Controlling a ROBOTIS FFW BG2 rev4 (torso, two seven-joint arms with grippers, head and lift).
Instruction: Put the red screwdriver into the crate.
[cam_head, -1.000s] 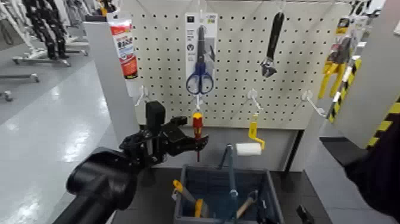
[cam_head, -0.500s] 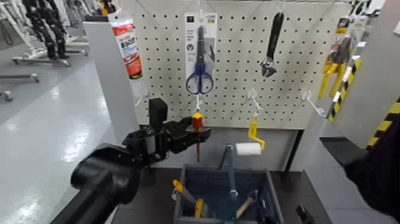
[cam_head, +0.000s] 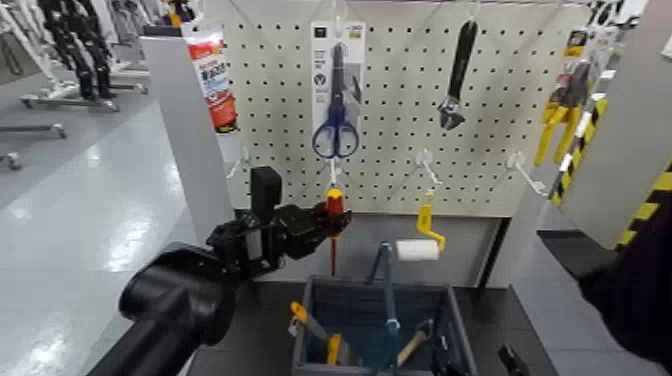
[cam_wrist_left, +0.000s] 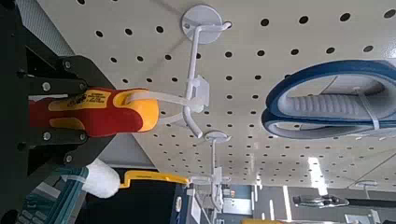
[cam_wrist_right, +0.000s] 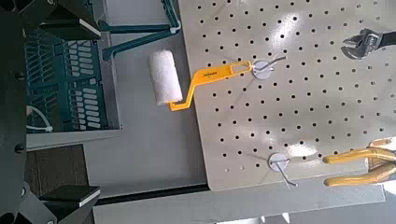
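left gripper (cam_head: 322, 222): jaws clamped on the red-and-yellow handle of the slim red screwdriver (cam_head: 333, 226) | screwdriver: upright against the white pegboard (cam_head: 400, 110), below the blue-handled scissors (cam_head: 336, 125), above the dark blue-grey slatted plastic crate (cam_head: 312, 305), outside it | right gripper (cam_wrist_right: 19, 117): facing the pegboard, jaws open

Red screwdriver (cam_head: 333, 215) hanging upright at pegboard, red-yellow handle up; blue-grey crate (cam_head: 455, 320) below, holding tools.
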